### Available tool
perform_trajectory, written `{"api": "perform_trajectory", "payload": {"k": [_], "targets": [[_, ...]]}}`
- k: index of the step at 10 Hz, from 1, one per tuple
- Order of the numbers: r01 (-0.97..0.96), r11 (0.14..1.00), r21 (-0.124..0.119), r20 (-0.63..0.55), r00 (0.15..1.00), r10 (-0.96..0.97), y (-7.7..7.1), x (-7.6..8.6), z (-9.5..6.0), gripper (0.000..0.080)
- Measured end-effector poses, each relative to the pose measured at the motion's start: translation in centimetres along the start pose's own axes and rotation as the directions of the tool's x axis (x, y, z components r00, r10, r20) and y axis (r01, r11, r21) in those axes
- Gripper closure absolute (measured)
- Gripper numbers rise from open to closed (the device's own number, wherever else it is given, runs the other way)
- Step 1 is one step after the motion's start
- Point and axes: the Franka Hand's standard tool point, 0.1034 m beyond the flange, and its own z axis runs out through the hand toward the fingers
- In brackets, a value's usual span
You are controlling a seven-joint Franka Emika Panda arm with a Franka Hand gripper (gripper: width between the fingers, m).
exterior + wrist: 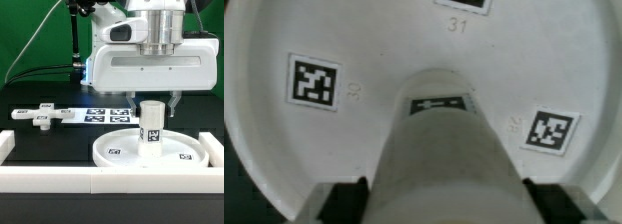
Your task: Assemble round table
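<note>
The round table's white disc (118,152) lies rim up at the front of the table, with small square tags on its floor. The short thick post (152,125) stands upright at the disc's middle and carries a tag on its side. My gripper (153,103) hangs straight above it, one finger on each side of the post's top. In the wrist view the dark pads (345,200) press both sides of the post (445,160), with the disc (349,40) beneath. The cross-shaped piece (40,116) lies loose at the exterior view's left.
The marker board (105,114) lies flat behind the disc. White border rails (100,182) run along the front, with one corner at the exterior view's left (5,145). A green backdrop stands behind.
</note>
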Motion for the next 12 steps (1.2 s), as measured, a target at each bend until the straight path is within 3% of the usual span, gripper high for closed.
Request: {"api": "perform_trajectory", "payload": {"k": [2,3,5,7,12], "targets": [[-0.185,0.983,0.016,0.004,0.983,0.185,0.23,0.01,0.00,0.0392],[-0.310,0.950,0.037,0.011,0.951,0.310,0.41,0.06,-0.03,0.0392],[-0.513,0.857,0.046,0.032,0.858,0.512,0.40,-0.04,-0.01,0.0392],[-0.703,0.710,0.038,0.046,0.711,0.702,0.15,-0.13,0.04,0.0392],[-0.865,0.501,0.035,0.068,0.502,0.862,0.18,-0.16,0.05,0.0392]]}}
